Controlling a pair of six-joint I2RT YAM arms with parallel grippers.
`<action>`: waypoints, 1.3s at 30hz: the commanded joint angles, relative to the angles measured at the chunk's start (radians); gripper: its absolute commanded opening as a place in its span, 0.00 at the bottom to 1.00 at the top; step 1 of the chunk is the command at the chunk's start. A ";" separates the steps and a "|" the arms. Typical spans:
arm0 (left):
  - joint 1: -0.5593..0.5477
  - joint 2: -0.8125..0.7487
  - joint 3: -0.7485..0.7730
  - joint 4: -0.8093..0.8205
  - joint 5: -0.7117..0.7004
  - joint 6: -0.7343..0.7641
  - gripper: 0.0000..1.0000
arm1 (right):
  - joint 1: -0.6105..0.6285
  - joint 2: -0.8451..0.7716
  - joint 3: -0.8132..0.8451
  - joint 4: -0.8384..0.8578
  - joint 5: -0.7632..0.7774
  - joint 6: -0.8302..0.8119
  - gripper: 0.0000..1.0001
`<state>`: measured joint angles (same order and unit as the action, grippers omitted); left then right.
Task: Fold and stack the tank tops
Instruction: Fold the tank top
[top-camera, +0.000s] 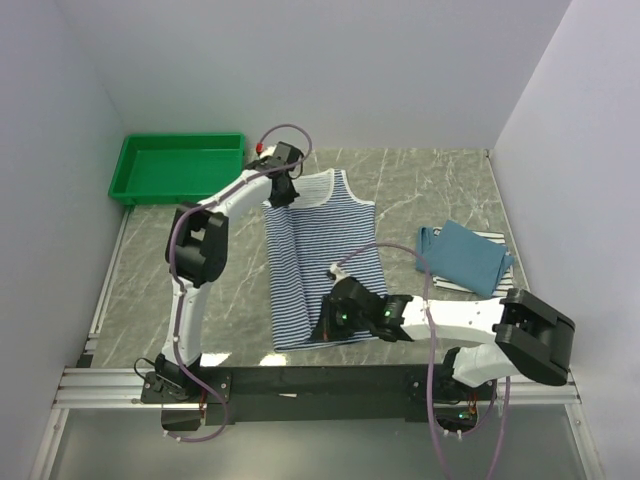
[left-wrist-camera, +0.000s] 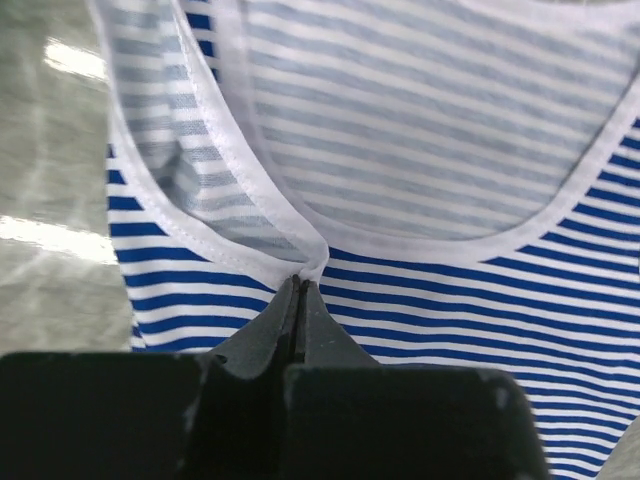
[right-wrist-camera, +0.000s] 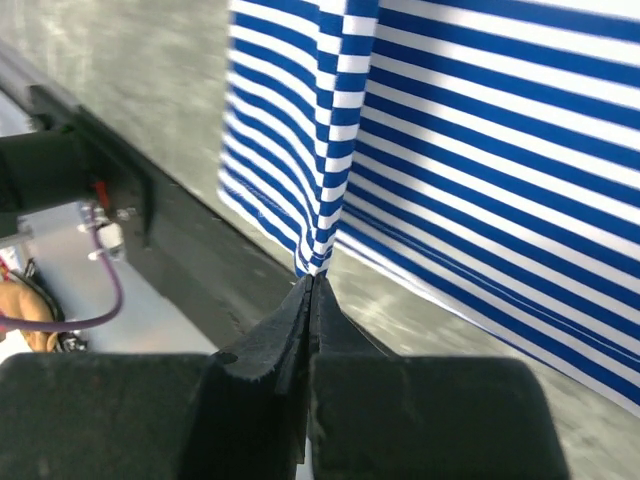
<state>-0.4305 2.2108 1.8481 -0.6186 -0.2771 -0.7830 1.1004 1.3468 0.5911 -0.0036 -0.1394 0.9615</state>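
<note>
- Grey marbled table.
- Blue-and-white striped cloth tank top, lying mid-table.
- Green plastic tray, far-left corner.
- Folded teal-blue tank top, at right, atop a thin-striped white tank top.
- Left gripper clamped on the striped top's white-trimmed neckline.
- Right gripper pinching its near hem.

walls: plain white — three sides | tabletop: grey marble-patterned | light: even
</note>
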 joint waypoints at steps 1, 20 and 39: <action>-0.024 0.007 0.071 0.005 0.003 -0.018 0.00 | -0.008 -0.061 -0.053 0.044 0.044 0.055 0.00; -0.088 0.095 0.149 0.026 0.044 -0.019 0.02 | -0.008 -0.090 -0.117 -0.032 0.129 0.106 0.00; 0.022 -0.031 -0.056 0.174 0.134 -0.042 0.22 | 0.019 0.012 0.228 -0.280 0.351 -0.101 0.27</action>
<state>-0.4248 2.1563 1.8042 -0.4591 -0.1764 -0.8150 1.1103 1.2797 0.7418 -0.2771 0.1719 0.9409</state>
